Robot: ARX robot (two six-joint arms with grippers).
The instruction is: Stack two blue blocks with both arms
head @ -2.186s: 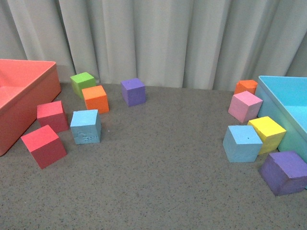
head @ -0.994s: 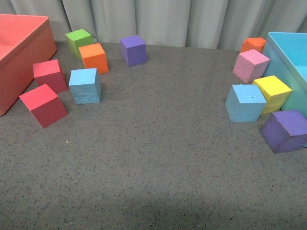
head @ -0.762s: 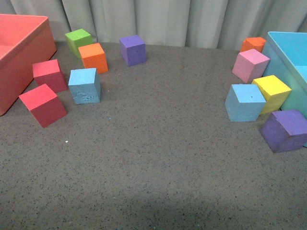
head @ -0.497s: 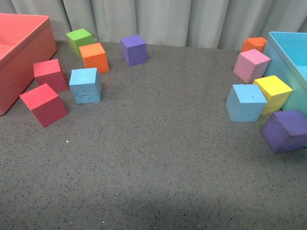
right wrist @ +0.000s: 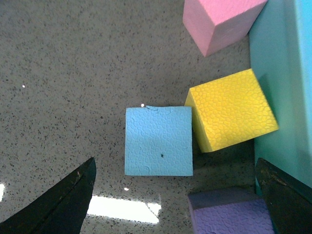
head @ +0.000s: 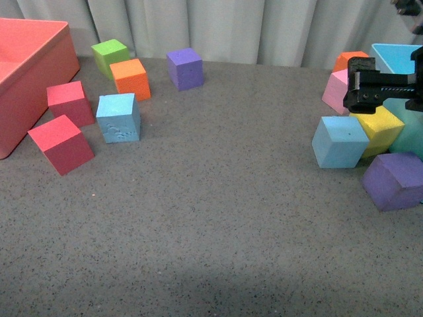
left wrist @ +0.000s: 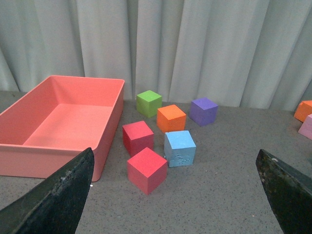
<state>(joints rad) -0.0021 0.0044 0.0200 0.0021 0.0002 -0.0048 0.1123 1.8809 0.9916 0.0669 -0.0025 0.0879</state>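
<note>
While the big bins are flanking the grey speckled tabletop [head: 218,218], coral-red plastic bin [head: 39,59] far left and light-blue plastic bin [head: 393,58] far right, the foam cubes are sitting in two clusters w/ bare surface btwn them. So I'm judging each arm is taking the blue on its own side. I'm hanging my right gripper [head: 386,89] over the right cluster, fingers spread wide, nothing in them. Its wrist cam is showing the smooth sky-blue foam cube w/ the tiny dot [right wrist: 158,147] centred btwn them, lined up for a straight drop, I'd say. The yellow foam cube [right wrist: 231,111] is sitting just beside it, maybe touching, so that side's looking tight for a finger. The purple foam cube [right wrist: 224,212] is crowding it too. My left gripper [left wrist: 174,152] isn't showing in front view. Its fingers are likewise wide apart & empty, facing the scuffed sky-blue foam cube [left wrist: 180,147], which is resting near two red foam cubes [left wrist: 138,137]. Both blues are lying well apart, unstacked.
</note>
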